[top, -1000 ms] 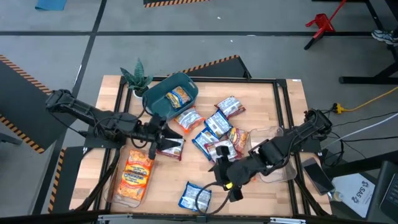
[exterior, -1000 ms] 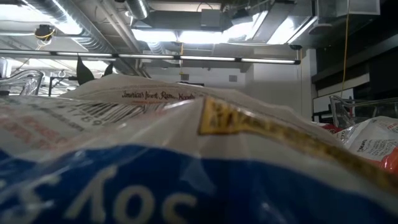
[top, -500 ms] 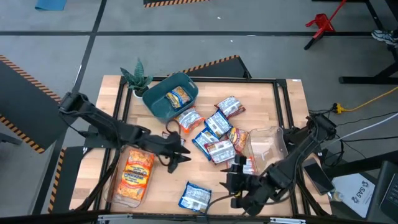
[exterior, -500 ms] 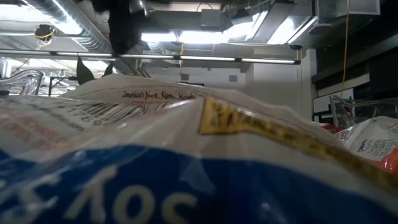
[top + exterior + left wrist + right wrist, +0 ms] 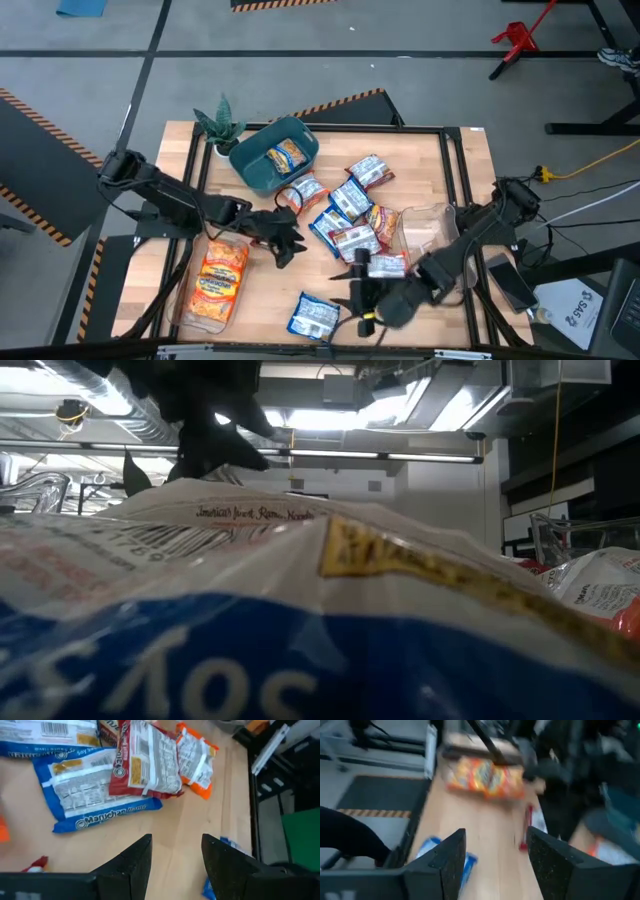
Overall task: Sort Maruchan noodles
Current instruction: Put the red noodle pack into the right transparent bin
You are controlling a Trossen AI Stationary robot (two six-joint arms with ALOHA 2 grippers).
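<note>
**Now: both grippers empty over a scattered table**

Here the left gripper (image 5: 285,243) is seen hovering over bare wood just beside the central pile, its fingers (image 5: 131,865) parted with nothing between them. The right gripper (image 5: 358,292) is poised near the front edge, jaws likewise spread and empty, as is shown in its wrist view.

The Maruchan noodles (image 5: 345,212) are heaped mid-table in blue, red and orange wrappers. One blue-edged packet (image 5: 288,154) is lodged inside the teal bin (image 5: 258,170). More orange packets (image 5: 218,281) are stacked in the clear tray (image 5: 187,313) at the left. A lone blue packet (image 5: 314,317) is left lying near the front edge, close to the right gripper, and the low view is filled by it.
</note>
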